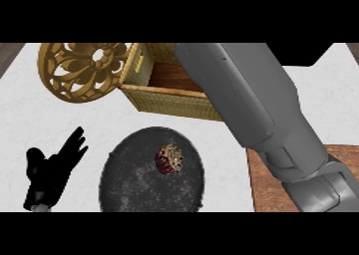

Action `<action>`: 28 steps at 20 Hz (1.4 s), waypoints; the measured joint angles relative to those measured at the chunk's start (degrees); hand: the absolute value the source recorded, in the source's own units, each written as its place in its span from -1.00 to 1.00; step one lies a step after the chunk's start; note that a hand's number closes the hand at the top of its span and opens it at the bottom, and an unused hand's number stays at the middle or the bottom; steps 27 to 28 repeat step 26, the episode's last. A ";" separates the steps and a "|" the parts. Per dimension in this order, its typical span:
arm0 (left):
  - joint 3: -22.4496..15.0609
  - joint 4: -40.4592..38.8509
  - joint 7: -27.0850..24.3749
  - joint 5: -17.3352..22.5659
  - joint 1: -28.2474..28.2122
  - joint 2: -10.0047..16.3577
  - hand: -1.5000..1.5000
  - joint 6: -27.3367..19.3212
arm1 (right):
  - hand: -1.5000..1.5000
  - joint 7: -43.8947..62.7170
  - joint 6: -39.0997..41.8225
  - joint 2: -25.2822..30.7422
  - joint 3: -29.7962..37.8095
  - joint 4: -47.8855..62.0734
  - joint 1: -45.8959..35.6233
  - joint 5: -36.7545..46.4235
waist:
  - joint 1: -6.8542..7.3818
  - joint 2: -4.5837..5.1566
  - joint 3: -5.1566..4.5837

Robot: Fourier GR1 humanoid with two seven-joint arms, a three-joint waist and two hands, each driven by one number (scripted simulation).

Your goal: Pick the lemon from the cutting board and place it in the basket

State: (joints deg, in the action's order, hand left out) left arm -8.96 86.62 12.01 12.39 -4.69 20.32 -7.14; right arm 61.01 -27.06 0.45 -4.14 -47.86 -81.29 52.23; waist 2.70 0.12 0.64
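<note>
The woven basket (170, 101) stands at the back of the counter, its wooden inside partly showing. My right forearm (256, 104) rises large across the view, from the lower right up over the basket's right part. It hides that side of the basket and much of the wooden cutting board (267, 191) at the lower right. My right hand does not show. No lemon is visible anywhere. My left hand (54, 167) rests open at the lower left, fingers up, apart from everything.
A round golden openwork piece (83, 72) leans at the basket's left end. A dark round plate (138, 187) lies in front of the basket, carrying a small red-brown item (168, 158). The pale counter (35, 119) spreads to the left.
</note>
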 measured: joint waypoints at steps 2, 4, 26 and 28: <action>0.36 0.35 0.40 0.24 -0.52 -0.01 0.00 -0.10 | 1.00 0.73 0.14 -0.08 -0.38 2.24 0.09 1.85 | -0.58 -0.17 0.04; 0.85 0.74 0.68 0.30 -0.99 0.40 0.00 -0.03 | -1.00 1.25 0.69 -0.16 -1.52 3.19 0.72 2.17 | -0.97 -0.35 0.02; 3.39 1.59 0.44 -0.18 -4.39 -0.57 0.00 -0.43 | -1.00 2.75 2.66 3.91 2.81 -11.94 6.54 7.59 | -4.59 -1.43 0.25; 3.39 1.59 0.44 -0.18 -4.39 -0.57 0.00 -0.43 | -1.00 2.75 2.66 3.91 2.81 -11.94 6.54 7.59 | -4.59 -1.43 0.25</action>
